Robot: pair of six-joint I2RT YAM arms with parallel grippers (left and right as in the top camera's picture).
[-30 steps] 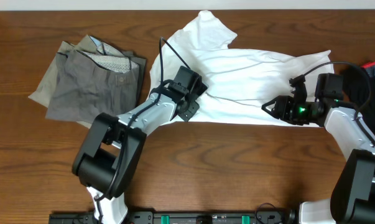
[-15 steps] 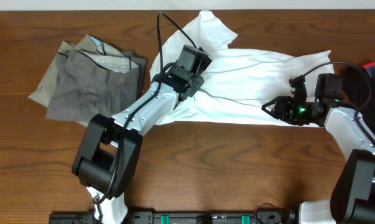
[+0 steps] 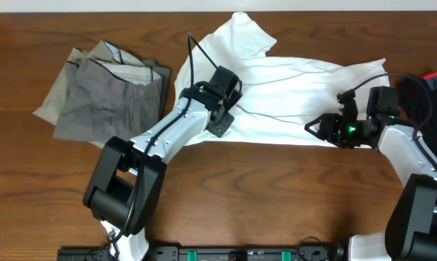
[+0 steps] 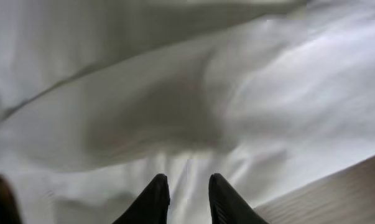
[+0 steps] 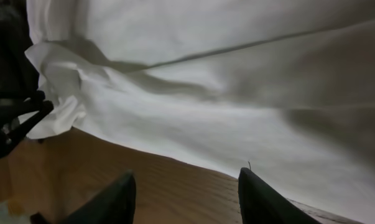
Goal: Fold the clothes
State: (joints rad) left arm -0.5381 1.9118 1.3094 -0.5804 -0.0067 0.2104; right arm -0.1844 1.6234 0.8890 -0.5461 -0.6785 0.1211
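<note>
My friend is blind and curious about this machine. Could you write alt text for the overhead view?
A crumpled white T-shirt lies spread across a wooden table, with the left gripper over its left part and the right gripper at its lower right edge. Folded grey-khaki trousers lie to the left, and a black garment shows at the right edge.

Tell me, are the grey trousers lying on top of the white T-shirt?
No, the grey trousers lie on the bare wooden table beside the white T-shirt, not on it.
</note>
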